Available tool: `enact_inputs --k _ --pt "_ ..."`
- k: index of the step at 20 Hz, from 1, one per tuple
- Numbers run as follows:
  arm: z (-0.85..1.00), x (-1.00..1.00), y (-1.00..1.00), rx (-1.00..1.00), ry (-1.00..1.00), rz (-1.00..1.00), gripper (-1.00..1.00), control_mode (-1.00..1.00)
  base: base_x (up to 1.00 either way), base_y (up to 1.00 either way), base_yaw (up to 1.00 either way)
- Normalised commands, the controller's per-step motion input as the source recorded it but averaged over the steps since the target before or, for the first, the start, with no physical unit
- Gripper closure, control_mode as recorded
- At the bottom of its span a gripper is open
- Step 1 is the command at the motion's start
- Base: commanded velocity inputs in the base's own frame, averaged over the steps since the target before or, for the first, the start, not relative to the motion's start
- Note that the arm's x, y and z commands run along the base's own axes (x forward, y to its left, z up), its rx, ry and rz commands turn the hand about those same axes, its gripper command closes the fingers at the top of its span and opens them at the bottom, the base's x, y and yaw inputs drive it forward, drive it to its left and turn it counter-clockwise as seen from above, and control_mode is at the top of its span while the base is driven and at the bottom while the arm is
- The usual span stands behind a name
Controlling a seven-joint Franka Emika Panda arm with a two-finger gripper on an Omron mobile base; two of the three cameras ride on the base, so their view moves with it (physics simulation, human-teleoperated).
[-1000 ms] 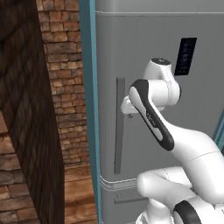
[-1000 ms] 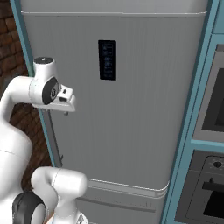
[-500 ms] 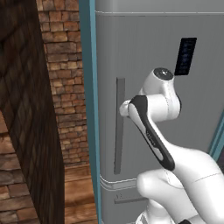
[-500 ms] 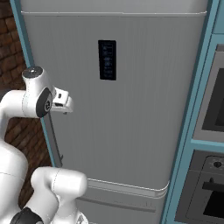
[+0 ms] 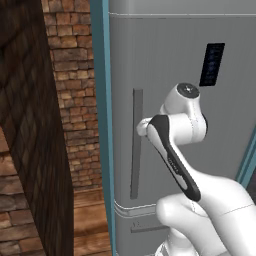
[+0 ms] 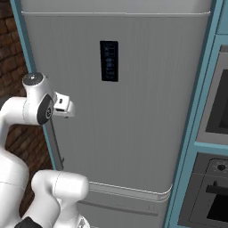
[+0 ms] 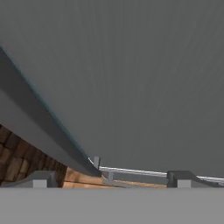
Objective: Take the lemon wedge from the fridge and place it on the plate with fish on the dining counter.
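Gripper (image 7: 107, 177) right at the fridge (image 6: 147, 111) door, beside the long vertical handle (image 5: 136, 145); jaws look spread wide in hand view, nothing between them; handle runs diagonally past the left finger; door closed; black display panel (image 6: 109, 61) higher up; oven (image 6: 213, 133) to the right.

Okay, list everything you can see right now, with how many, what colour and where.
fridge: one, grey, door closed, straight ahead of the arm
fridge handle: one, long grey vertical bar, near the door's left edge
display panel: one, black, upper part of the door
teal frame: one strip on each side of the fridge
brick wall: one, reddish brown, left of the fridge
built-in oven: one, grey with dark windows, right of the fridge
arm: one, white with dark joints, reaching to the handle
gripper: one, at the handle; finger state unclear
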Motion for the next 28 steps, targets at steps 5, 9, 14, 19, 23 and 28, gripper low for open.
enact_inputs --k 5,9,14,19,23,28 --pt "0.0 0.0 0.22 0.0 -0.01 0.0 -1.0 -1.0 0.0 0.0 0.0" --pt "0.0 0.0 0.18 0.0 -0.01 0.0 -1.0 1.0 0.01 0.59 0.0" --pt "0.0 0.0 0.0 0.0 0.0 0.0 -1.0 1.0 -0.47 0.11 0.0" --pt "0.0 0.0 0.0 0.0 0.0 0.0 -1.0 1.0 -0.24 0.03 0.0" --pt "0.0 0.0 0.0 0.0 0.0 0.0 -1.0 1.0 -0.55 0.0 0.0" --pt "0.0 0.0 0.0 0.0 0.0 0.0 -1.0 1.0 -0.75 0.0 -0.01"
